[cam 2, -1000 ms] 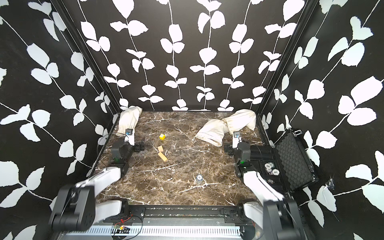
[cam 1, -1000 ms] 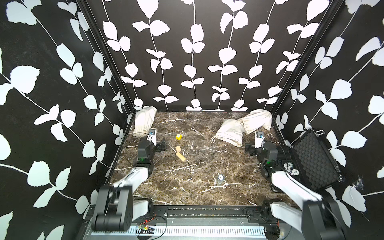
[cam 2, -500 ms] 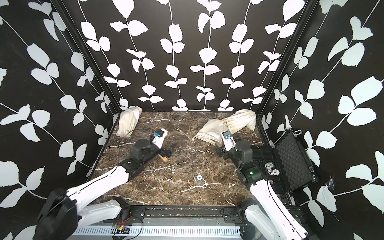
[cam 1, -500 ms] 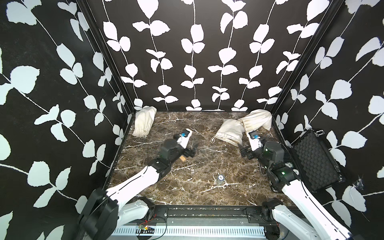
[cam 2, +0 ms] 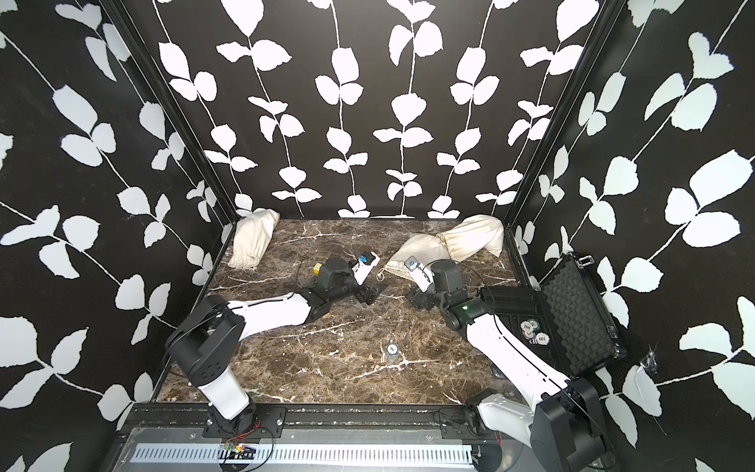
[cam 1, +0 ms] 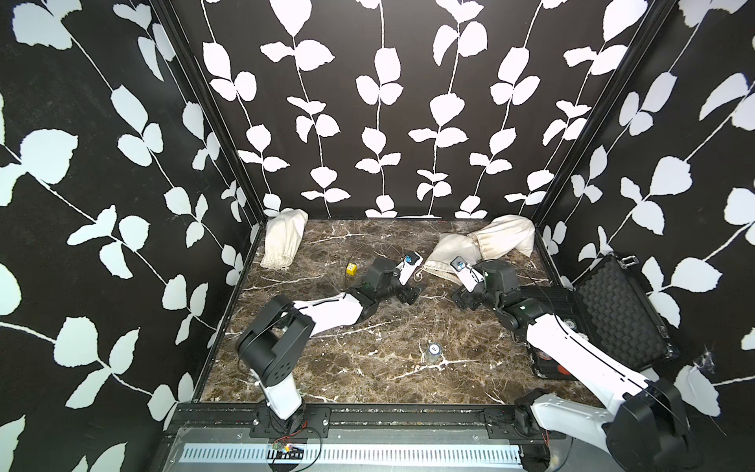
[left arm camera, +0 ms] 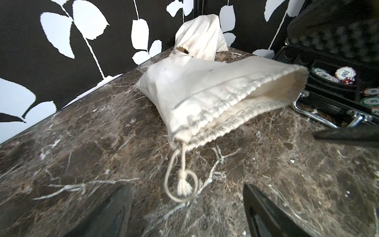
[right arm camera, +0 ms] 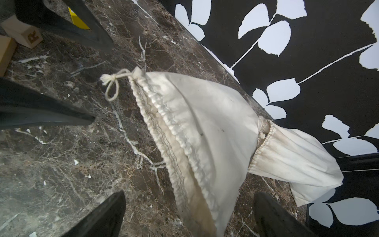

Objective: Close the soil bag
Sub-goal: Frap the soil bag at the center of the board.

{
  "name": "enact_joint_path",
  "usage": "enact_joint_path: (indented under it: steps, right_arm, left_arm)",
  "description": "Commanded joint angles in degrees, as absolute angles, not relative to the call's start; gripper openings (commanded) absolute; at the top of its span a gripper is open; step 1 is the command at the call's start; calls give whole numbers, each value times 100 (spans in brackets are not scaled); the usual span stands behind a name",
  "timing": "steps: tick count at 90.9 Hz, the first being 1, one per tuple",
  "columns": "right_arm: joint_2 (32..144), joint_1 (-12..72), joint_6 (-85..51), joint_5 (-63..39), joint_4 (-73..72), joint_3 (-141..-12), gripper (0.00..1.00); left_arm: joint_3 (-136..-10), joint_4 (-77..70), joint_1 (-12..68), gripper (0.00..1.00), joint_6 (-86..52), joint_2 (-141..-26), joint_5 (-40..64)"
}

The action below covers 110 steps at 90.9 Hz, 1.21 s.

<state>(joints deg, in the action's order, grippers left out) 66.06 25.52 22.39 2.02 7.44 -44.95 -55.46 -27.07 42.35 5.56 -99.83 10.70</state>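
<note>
soil bag (cam 1: 447, 253): on its side near back right corner of table (cam 1: 327, 367), mouth gaping | drawstring (left arm camera: 181, 184): knotted loop slack on table at one end of the mouth | left gripper (cam 1: 413, 292): jaws spread, empty, just short of the loop | right gripper (cam 1: 465, 300): jaws spread, empty, near mouth's front edge

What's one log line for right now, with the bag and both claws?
soil bag: mouth open | drawstring: loose, untouched | left gripper: open, facing drawstring | right gripper: open, facing bag mouth | phase: pre-grasp
</note>
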Motion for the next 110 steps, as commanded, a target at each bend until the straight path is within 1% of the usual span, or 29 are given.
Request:
enact_joint_path:
  steps: [1, 4, 12, 14, 17, 20, 22, 27, 30, 52, 65, 70, 73, 76, 78, 82, 85, 87, 90, 93, 98, 105, 110]
  right_arm:
    - [6610, 2593, 2337, 325, 474, -4508, 99]
    - [6596, 2594, 2350, 347, 410, -4470, 99]
    - [6567, 2593, 2381, 343, 325, -4421, 99]
    - [6570, 2595, 2399, 349, 325, -4419, 99]
    - [6574, 2593, 2416, 366, 336, -4433, 99]
    - [6579, 2602, 2431, 346, 367, -4465, 99]
    - [6580, 2602, 2438, 317, 377, -4485, 99]
    - [6595, 2622, 2479, 209, 373, -4511, 99]
    - [6630, 2643, 2503, 149, 327, -4529, 99]
    - [7315, 3051, 2803, -97, -41, -4979, 99]
    - [7816, 3109, 2779, -120, -310, -5249, 99]
    - [7969, 3103, 2739, 158, -360, -5307, 92]
    - [8047, 3091, 2723, 300, -274, -5366, 84]
    - [8106, 3065, 2690, 415, -192, -5400, 72]
    - [8122, 3032, 2663, 473, -149, -5393, 61]
    - [8112, 2926, 2597, 533, -149, -5302, 43]
    - [8086, 2817, 2516, 594, -205, -5225, 33]
    - [8051, 2712, 2468, 625, -238, -5123, 26]
    - [7998, 2570, 2367, 697, -286, -4974, 20]
    - [7951, 2410, 2260, 786, -317, -4849, 16]
    - [7870, 2194, 2117, 939, -361, -4653, 15]
    - [7771, 2085, 2007, 923, -358, -4513, 16]
    - [7678, 2097, 1918, 506, -216, -4584, 18]
  left_arm:
    - [-5859, -3183, 4241, 80, 854, -10258, 1166]
    - [-5986, -3185, 4242, 76, 902, -10414, 1096]
    - [-6244, -3210, 4229, 64, 987, -10721, 1022]
    - [-6265, -3244, 4224, 58, 996, -10757, 1024]
    - [-6259, -3317, 4206, 45, 1001, -10790, 1057]
    - [-6208, -3383, 4194, 29, 991, -10763, 1089]
    - [-6142, -3443, 4193, 20, 975, -10704, 1101]
    - [-5961, -3571, 4200, 6, 959, -10515, 1150]
    - [-5844, -3588, 4199, 1, 954, -10379, 1191]
    - [-5541, -2834, 4194, 0, 822, -9333, 1523]
    - [-5569, -2468, 4195, 0, 706, -8898, 1596]
    - [-5593, -2335, 4200, 0, 680, -8762, 1587]
    - [-5592, -2273, 4201, 0, 673, -8664, 1522]
    - [-5584, -2191, 4195, 0, 649, -8568, 1402]
    - [-5577, -2130, 4191, 0, 621, -8485, 1269]
    - [-5547, -2019, 4153, 0, 453, -8307, 916]
    - [-5501, -1967, 4073, 0, 208, -8183, 731]
    - [-5464, -1946, 3879, 0, 2, -8082, 717]
    - [-5406, -1929, 3600, 0, -439, -7950, 817]
    - [-5326, -1970, 3332, 0, -867, -7820, 1005]
    - [-5206, -2056, 2977, 0, -1275, -7624, 1244]
    - [-5204, -1827, 2910, 0, -1126, -7411, 1294]
    - [-5320, -1657, 2918, 0, -1131, -7361, 1523]
